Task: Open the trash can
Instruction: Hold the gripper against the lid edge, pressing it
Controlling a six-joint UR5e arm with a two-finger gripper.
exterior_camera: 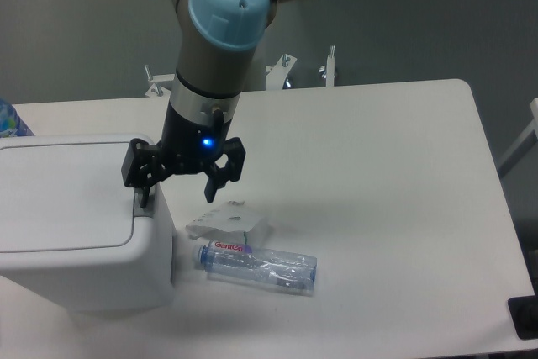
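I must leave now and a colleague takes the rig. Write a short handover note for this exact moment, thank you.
Claw: open, empty; one finger is down at the grey push tab, the other hangs over the table.
Trash can: at the table's left edge, lid flat and closed.
Done: claw placed at the tab.
Left: press the tab so the lid opens.
Nearby: white carton and clear bottle lie right of the can.
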